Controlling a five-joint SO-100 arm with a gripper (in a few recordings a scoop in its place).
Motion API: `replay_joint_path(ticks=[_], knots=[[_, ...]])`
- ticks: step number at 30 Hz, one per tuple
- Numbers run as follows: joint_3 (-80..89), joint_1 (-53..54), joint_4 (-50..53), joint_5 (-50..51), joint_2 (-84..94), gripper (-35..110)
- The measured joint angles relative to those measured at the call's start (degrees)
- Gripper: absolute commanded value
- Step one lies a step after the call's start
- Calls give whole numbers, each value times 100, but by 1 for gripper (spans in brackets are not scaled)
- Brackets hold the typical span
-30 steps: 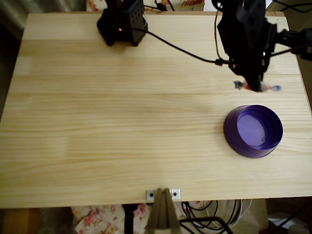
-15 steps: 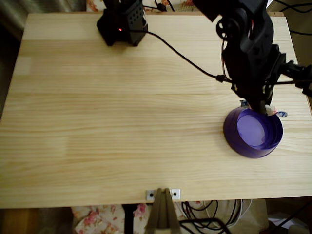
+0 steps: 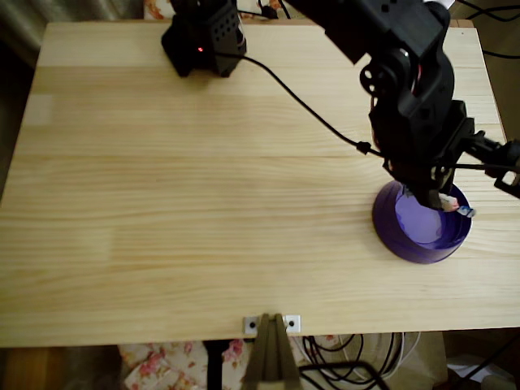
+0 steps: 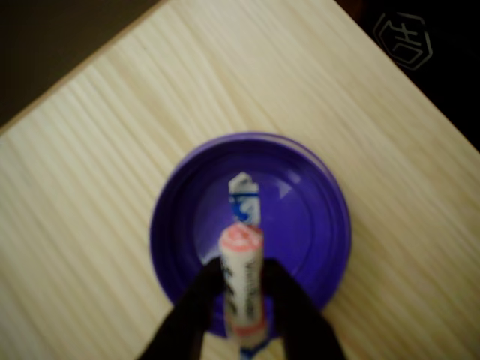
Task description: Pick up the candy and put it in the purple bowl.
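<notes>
The purple bowl (image 3: 422,229) sits at the right of the wooden table in the overhead view, and in the wrist view the bowl (image 4: 300,225) lies straight below the fingers. My gripper (image 3: 443,201) hangs over the bowl's far right part, shut on the candy (image 3: 460,209), whose bluish twisted end sticks out to the right. In the wrist view the gripper (image 4: 244,289) pinches the white and red candy (image 4: 241,281) between two dark fingers, with its bluish end pointing up over the bowl's violet inside.
The arm's black base (image 3: 203,36) stands at the table's back edge, with a cable (image 3: 301,97) running across the boards to the arm. The table's right edge (image 3: 508,154) is close to the bowl. A metal bracket (image 3: 272,325) sits at the front edge.
The arm has swung toward the front of the table, carrying the candy from the bare boards behind the bowl to a spot above the bowl's inside.
</notes>
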Motion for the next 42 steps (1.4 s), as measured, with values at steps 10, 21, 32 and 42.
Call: replay_joint_path(ticks=[10, 21, 32, 42], knots=[[-53, -18, 0, 0, -70, 11], [-53, -44, 26, -62, -70, 17], [18, 167, 123, -105, 431, 0], [70, 861, 1758, 44, 1679, 0]])
